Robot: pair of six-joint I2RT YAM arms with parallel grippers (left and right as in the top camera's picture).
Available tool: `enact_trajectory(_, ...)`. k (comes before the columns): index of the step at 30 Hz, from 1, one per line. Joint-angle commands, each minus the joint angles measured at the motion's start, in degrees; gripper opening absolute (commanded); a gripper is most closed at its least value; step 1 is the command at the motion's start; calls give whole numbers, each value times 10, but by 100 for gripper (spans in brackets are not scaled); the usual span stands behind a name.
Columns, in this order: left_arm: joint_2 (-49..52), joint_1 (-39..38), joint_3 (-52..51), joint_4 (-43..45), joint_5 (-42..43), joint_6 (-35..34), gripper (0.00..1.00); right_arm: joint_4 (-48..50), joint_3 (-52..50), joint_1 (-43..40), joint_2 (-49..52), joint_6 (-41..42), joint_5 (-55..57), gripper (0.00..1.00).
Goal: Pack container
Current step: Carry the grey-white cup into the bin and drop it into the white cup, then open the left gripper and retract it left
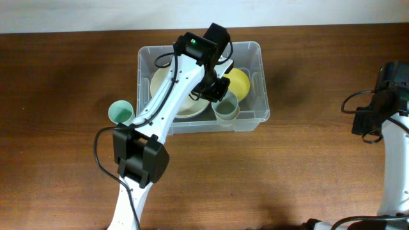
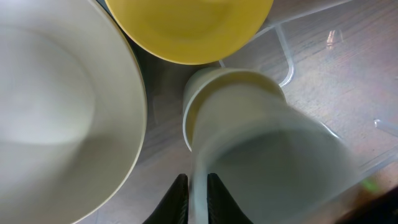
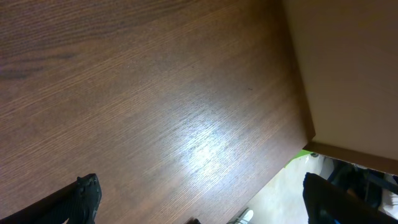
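Left gripper (image 2: 197, 199) is down inside the container (image 1: 263, 96), jaws nearly together, pinching the wall of the pale cup (image 2: 261, 149). Cup sits front right in the container, with the yellow bowl (image 1: 239, 80) just behind it and the white bowl (image 1: 161, 86) to its left. Container is mid-tabletop (image 1: 307, 166), toward the far edge. Teal cup (image 1: 120, 112) stands outside, by the container's left wall. Right gripper (image 3: 202, 205) is spread wide, holding nothing, over bare wood at far right.

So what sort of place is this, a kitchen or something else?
Probably a robotics lab bench, not a kitchen: two white robot arms stand at a brown wooden table, and a large clear plastic tub holds a yellow plastic bowl and a pale plastic cup.
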Motion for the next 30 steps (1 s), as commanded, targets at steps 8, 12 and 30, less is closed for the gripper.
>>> enact_trajectory(8, 4, -2, 0, 13, -4, -2, 31, 2, -3, -2, 2, 2, 1, 99)
enact_trajectory(12, 3, 7, 31, 10, -31, -2, 51, 2, -3, -2, 2, 2, 1, 99)
enact_trajectory(30, -134, 237, 170, -118, -215, -142, 75, 2, -3, -2, 2, 3, 1, 99)
